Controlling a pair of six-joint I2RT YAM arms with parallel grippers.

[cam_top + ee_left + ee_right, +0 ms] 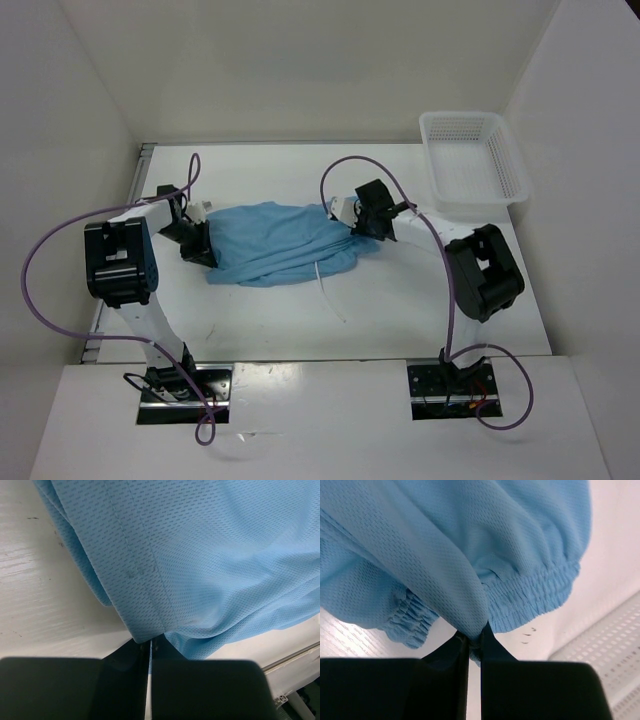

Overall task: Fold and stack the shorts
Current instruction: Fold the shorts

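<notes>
At the centre of the white table (400,320), the light blue shorts (275,240) lie bunched. A white mesh basket (515,172) sits at 2 o'clock. The left gripper (200,246) pinches the shorts' 9 o'clock edge, and the right gripper (356,222) pinches the waistband end at 3 o'clock. The white drawstring (328,295) trails toward 5 o'clock.

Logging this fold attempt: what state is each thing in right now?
shorts: bunched on the table, held at both ends
left gripper: shut on the shorts
right gripper: shut on the shorts, near the waistband
drawstring: trailing loose on the table
basket: upright, empty
</notes>
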